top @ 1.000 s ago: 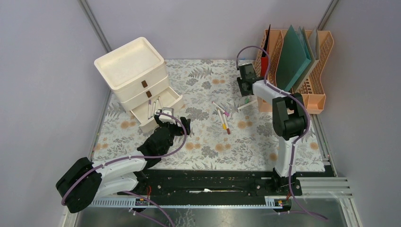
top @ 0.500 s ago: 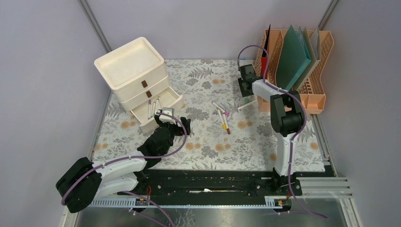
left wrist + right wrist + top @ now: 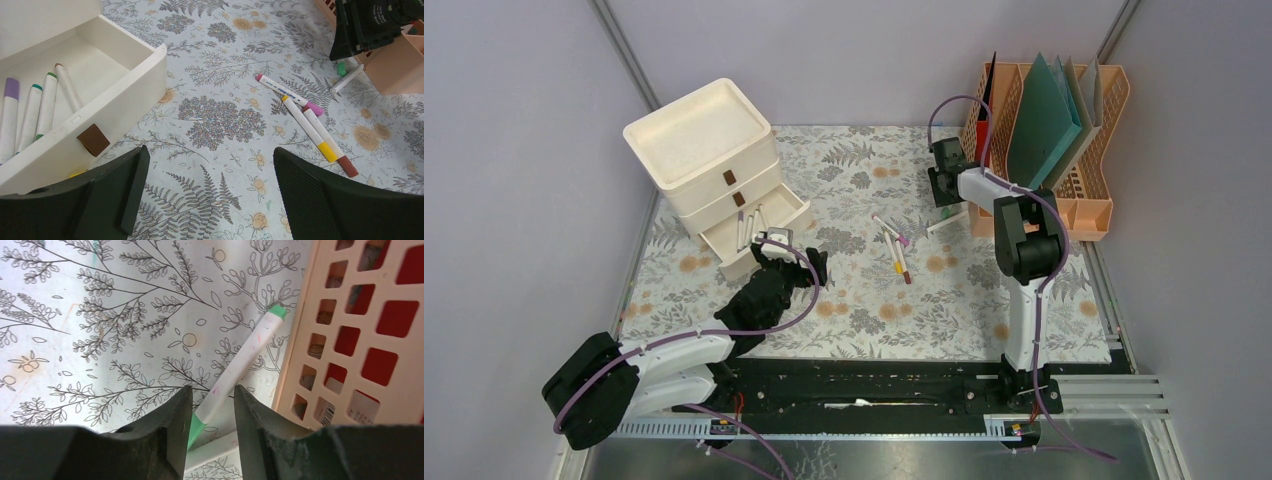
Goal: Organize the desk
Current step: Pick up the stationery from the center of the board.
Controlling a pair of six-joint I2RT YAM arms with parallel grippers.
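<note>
The desk [image 3: 864, 300] is covered by a fern-print cloth. My right gripper [image 3: 946, 198] is at the back right, low over the cloth beside the peach rack. In the right wrist view its jaws [image 3: 212, 410] are still partly open around a white marker with green ends [image 3: 245, 365] that lies on the cloth against the rack; they do not grip it yet. Another white marker [image 3: 225, 445] lies under it. My left gripper [image 3: 796, 262] is open and empty [image 3: 210, 195] above the cloth, beside the open drawer [image 3: 100, 80]. Three markers [image 3: 307, 127] lie mid-desk.
A cream drawer unit [image 3: 709, 150] stands at the back left, its bottom drawer open with several markers [image 3: 35, 110] inside. A peach file rack [image 3: 1074, 190] with green folders stands at the back right, and its wall [image 3: 360, 340] is close to my right fingers.
My right gripper has come down toward the green marker. The left arm has not moved.
</note>
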